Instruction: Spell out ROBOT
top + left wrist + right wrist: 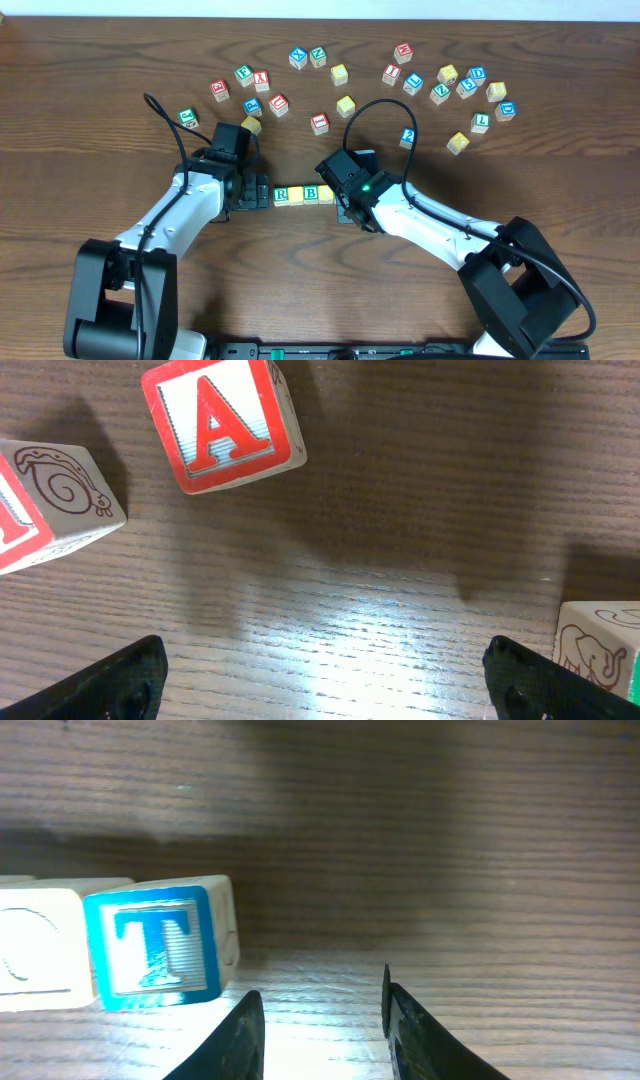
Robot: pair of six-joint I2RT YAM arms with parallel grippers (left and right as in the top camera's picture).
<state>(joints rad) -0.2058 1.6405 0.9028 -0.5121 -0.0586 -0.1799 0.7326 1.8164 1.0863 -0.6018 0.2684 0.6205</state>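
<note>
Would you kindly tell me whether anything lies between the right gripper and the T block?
Nothing visible does. Only bare table lies between the right gripper and the T block, which sits beside another block.

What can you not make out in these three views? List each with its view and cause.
- Overhead: the row's end past the B cube lies hidden under the right arm.
- Right wrist: the pale cube beside the T cube is cut off by the left edge; its letter is too faint.
- Left wrist: the red-lettered cube at the left edge and the elephant cube at the right edge are cut off.
</note>
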